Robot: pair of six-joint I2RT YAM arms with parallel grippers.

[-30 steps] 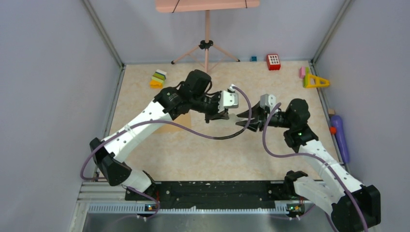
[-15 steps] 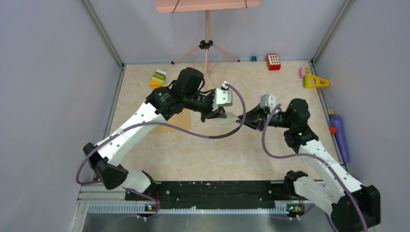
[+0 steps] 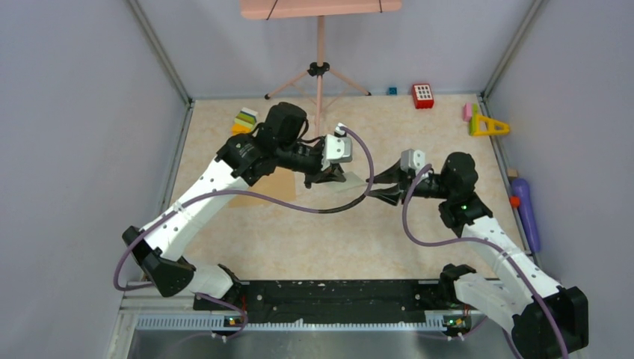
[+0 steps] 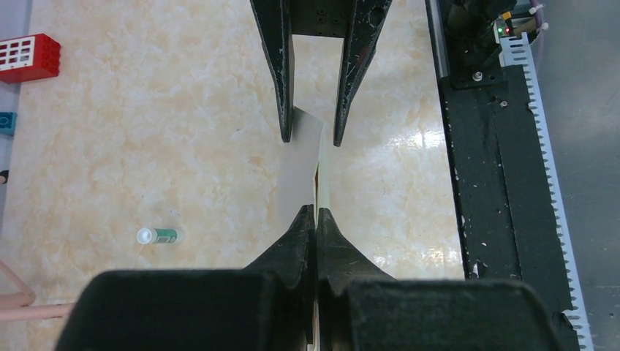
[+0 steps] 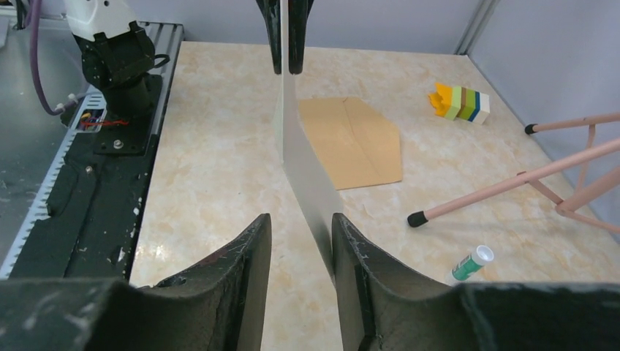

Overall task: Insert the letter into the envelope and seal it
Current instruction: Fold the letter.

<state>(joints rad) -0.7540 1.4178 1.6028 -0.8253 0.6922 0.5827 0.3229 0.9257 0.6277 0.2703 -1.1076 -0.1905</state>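
The letter (image 5: 305, 172) hangs edge-on above the middle of the counter (image 3: 299, 239), one end pinched by the left gripper (image 4: 315, 214). The right gripper (image 5: 300, 223) straddles its other end, jaws spread. The envelope (image 5: 358, 142) lies flat nearer the counter's left edge.

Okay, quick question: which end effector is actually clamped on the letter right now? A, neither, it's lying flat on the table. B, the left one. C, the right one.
B: the left end effector is shut on the letter, holding it up on edge, while the right end effector has its jaws standing apart with the sheet passing between them.
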